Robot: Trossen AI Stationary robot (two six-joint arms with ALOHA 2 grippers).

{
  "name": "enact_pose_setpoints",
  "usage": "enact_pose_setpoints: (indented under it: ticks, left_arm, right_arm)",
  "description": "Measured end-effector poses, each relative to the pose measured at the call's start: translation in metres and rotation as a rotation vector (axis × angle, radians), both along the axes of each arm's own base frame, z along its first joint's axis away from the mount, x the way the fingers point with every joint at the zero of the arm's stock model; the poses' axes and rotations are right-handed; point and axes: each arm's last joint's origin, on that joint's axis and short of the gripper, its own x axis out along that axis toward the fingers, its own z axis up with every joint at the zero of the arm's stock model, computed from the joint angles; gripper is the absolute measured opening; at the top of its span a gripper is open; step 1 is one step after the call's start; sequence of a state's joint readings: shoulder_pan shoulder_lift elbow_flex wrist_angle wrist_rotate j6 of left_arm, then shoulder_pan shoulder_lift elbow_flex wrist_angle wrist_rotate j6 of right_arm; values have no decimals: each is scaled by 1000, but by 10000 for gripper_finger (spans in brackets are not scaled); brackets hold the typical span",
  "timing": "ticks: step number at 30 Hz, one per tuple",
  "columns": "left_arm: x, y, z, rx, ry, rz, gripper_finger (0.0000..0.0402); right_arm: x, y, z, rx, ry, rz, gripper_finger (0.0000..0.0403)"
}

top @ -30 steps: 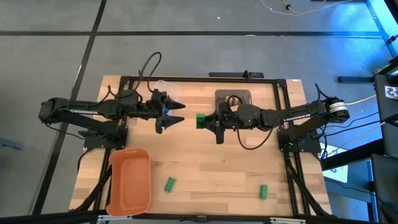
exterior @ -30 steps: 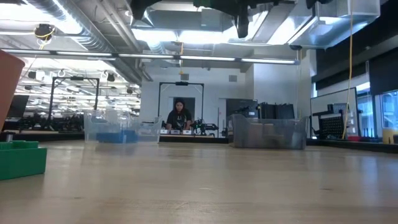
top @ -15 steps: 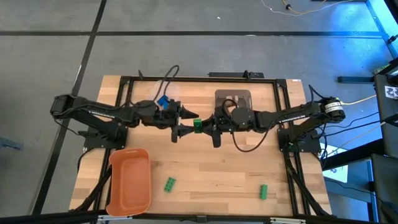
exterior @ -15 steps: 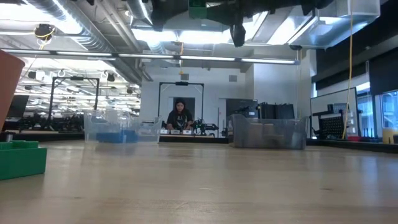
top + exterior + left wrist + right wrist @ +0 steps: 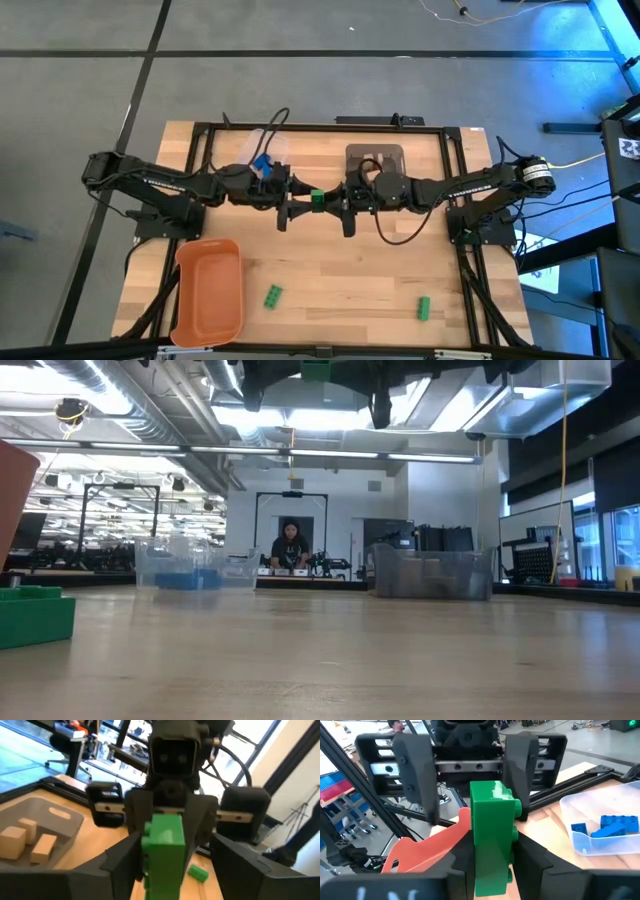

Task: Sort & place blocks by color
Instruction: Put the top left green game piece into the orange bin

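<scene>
My right gripper is shut on a green block held in the air over the middle of the table. My left gripper faces it, open, with a finger on either side of the block's free end. Two more green blocks lie flat near the table's near edge. One of these two shows in the low view. Blue blocks lie in the clear tub. Tan blocks sit in the grey tray. My right gripper pinches the green block between its two fingers, on its two opposite sides at the end nearest the wrist. The fingers come level from the table's right. The block is lifted clear and juts out past them toward the left gripper.
The orange tray stands at the table's near left corner. The clear tub sits at the far edge under the left arm, the grey tray at the far edge behind the right gripper. A person stands in the room beyond the table.
My left gripper has swung from over the clear tub toward the table's right and now stands open around the block's free end. My right gripper has held the green block almost still.
</scene>
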State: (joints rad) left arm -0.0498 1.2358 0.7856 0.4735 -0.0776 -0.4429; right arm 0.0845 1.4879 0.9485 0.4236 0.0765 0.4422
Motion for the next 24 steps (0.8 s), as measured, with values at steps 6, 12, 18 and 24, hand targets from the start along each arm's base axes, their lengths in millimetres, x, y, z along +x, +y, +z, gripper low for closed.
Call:
enact_pose_setpoints:
  ticks: [6, 12, 18, 24]
  left_arm:
    - [0, 1, 0, 0, -2, 25, 174]
    - [0, 3, -1, 2, 15, 51, 83]
    - [-5, 14, -1, 17, 52, 35, 78]
    - [-33, 28, 11, 55, 121, 80, 78]
  right_arm:
    - [0, 0, 1, -2, -6, 1, 92]
    - [0, 0, 0, -4, -2, -3, 92]
    - [-4, -1, 0, -6, 39, -7, 197]
    - [-29, -6, 8, -9, 192, -20, 350]
